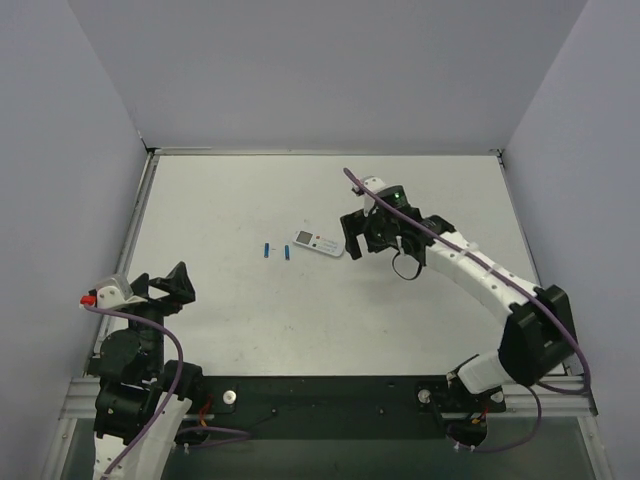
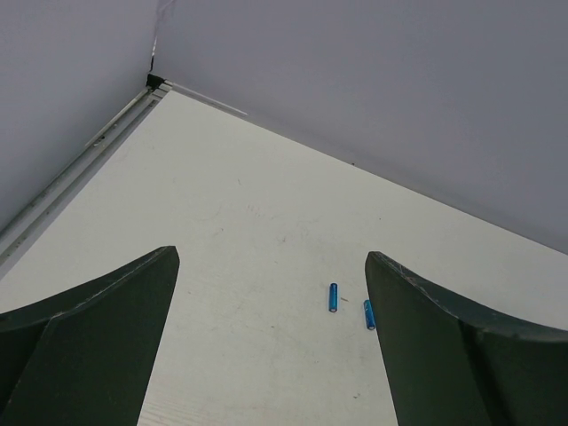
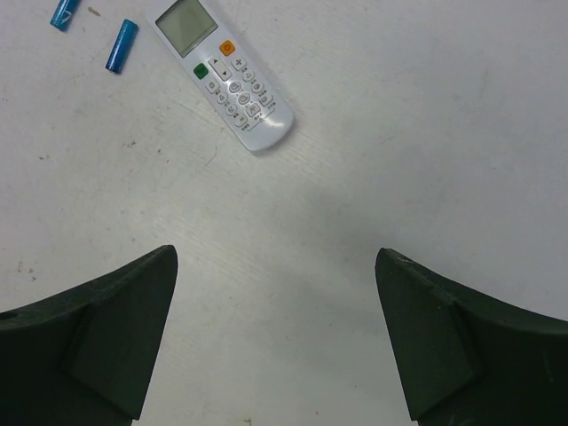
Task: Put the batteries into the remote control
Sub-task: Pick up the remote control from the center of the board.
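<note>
Right wrist: our right gripper [image 3: 275, 256] spread, empty; flat remote control [image 3: 224, 75] may skid into batteries [image 3: 122, 45] when we pinch

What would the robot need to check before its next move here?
1. Both batteries in sight: ok, loose beside the remote control.
2. Remote's back showing: not ok, buttons face up.
3. Open, empty right gripper: ok, just short of the remote.
4. Open, empty left gripper: ok.
5. Battery polarity marks readable: cannot tell.
</note>
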{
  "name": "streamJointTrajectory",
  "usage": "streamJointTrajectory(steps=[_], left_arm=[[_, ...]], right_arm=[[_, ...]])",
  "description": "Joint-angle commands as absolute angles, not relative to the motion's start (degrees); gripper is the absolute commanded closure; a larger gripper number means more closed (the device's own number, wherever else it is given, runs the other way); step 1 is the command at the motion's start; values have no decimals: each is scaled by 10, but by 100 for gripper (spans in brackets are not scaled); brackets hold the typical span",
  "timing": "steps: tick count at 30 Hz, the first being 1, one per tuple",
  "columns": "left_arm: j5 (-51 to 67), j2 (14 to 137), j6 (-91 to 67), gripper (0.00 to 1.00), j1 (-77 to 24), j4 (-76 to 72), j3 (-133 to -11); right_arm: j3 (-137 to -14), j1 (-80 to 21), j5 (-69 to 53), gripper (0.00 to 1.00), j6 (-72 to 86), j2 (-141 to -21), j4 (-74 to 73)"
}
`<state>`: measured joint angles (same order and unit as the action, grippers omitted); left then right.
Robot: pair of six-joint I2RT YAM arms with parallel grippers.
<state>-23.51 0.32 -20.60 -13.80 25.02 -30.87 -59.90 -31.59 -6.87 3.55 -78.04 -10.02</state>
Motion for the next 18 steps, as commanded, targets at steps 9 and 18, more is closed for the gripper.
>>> streamJointTrajectory(steps=[9, 18], left_arm=[[-217, -57, -207, 3, -145, 229, -317], [-179, -56, -199, 3, -146, 207, -311]], right_arm=[[-822, -324, -182, 18, -85, -1096, -163], [-912, -340, -173, 21, -107, -1203, -188]])
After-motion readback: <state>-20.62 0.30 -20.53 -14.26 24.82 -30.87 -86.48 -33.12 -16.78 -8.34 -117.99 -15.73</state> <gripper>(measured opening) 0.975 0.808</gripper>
